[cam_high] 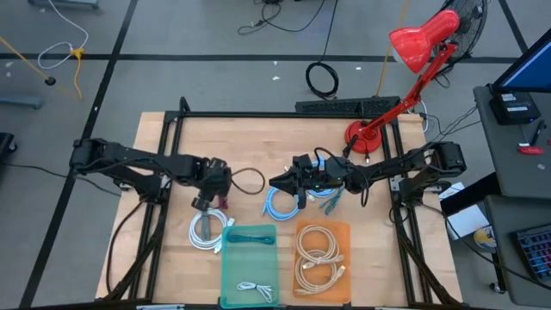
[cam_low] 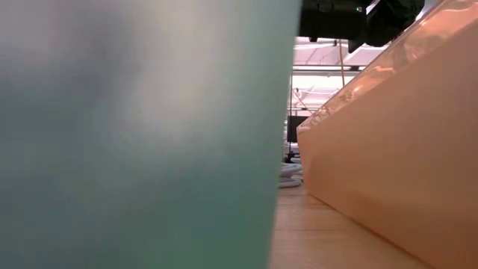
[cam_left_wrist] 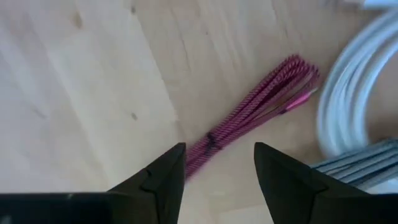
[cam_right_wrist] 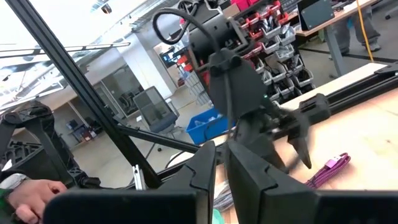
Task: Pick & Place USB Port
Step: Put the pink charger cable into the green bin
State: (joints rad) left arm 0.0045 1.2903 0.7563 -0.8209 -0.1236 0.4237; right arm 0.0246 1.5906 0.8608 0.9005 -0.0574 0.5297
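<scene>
Magenta braided cable (cam_high: pixel 223 203) lies on the wooden table (cam_high: pixel 155 258), just under the left gripper (cam_high: pixel 213 196), beside a white coiled cable (cam_high: pixel 205 231) — seen from above. Close by, a green tray (cam_high: pixel 250 267) and an orange tray (cam_high: pixel 323 254), each with cables inside. Right gripper (cam_high: pixel 280 183) hovers over a light-blue cable bundle (cam_high: pixel 282 203), near the table's middle.

Low view: mostly the green tray wall (cam_low: pixel 134 134) and orange tray wall (cam_low: pixel 388 149), very near.

Left wrist view: fingers (cam_left_wrist: pixel 161 177) spread apart, holding nothing — the magenta cable (cam_left_wrist: pixel 258 109) on the wood between and beyond them.

Right wrist view: fingers (cam_right_wrist: pixel 202 165) nearly together, nothing visible between them; the other arm's gripper (cam_right_wrist: pixel 287 142) stands above the magenta cable (cam_right_wrist: pixel 329 168).
</scene>
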